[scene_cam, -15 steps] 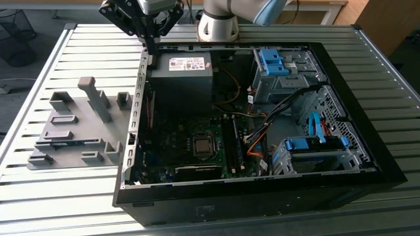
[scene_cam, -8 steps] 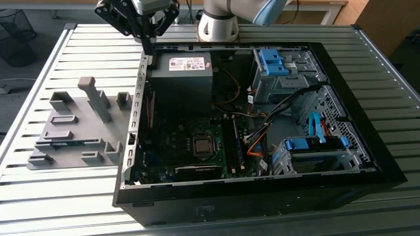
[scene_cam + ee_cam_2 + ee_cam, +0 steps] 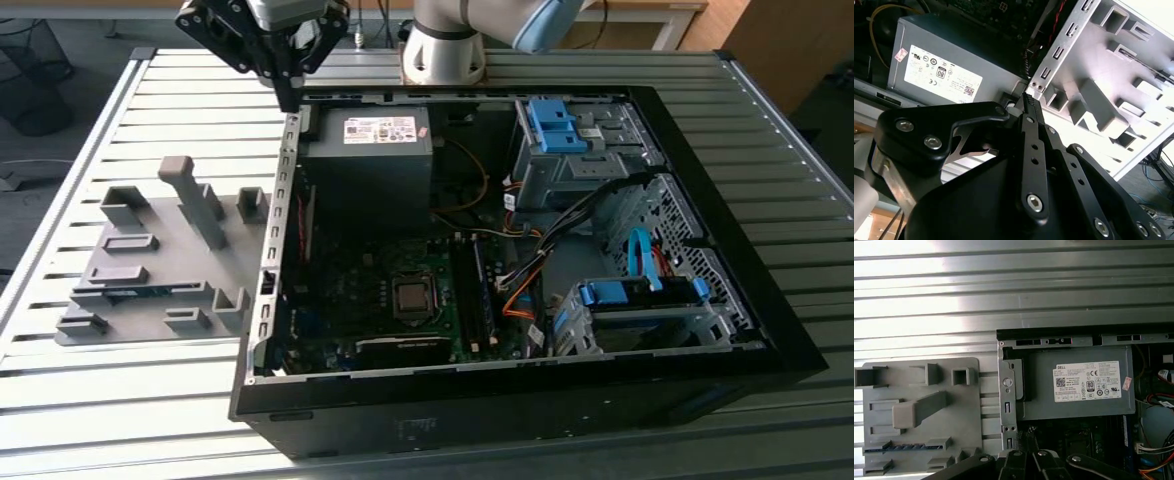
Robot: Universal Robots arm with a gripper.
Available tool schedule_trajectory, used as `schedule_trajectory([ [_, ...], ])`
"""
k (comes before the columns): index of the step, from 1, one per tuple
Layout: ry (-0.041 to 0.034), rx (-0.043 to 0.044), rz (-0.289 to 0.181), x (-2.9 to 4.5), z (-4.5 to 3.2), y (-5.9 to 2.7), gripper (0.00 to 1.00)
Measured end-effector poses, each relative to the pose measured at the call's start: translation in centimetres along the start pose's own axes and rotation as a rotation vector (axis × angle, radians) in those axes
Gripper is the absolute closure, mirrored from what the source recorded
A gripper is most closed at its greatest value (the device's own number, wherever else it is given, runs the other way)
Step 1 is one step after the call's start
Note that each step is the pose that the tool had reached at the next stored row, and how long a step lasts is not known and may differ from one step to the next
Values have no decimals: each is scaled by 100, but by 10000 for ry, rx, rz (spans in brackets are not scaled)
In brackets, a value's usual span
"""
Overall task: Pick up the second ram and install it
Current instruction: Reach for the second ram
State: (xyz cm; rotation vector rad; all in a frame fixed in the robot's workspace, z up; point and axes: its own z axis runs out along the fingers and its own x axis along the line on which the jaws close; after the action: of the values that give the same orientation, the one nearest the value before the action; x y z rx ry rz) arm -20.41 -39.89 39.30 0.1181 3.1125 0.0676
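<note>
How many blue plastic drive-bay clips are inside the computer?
2: one clip on the far drive cage, one on the nearer cage, both toward the exterior view's right. Others may be hidden.

Cropped at the exterior view's top edge: the arm (image 3: 447, 45) and the upper part of the gripper (image 3: 288, 103). Sunk in a slot of the grey holder (image 3: 919, 385) in the first wrist view: the second ram (image 3: 904, 446), just a blue edge, chips and label too small to tell. Hidden behind the gripper in the second wrist view: part of the power supply (image 3: 939, 65).
</note>
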Motion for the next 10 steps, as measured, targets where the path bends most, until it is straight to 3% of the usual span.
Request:
schedule_trajectory([
  [10,0,-1,-1,115,-2,-9,89],
])
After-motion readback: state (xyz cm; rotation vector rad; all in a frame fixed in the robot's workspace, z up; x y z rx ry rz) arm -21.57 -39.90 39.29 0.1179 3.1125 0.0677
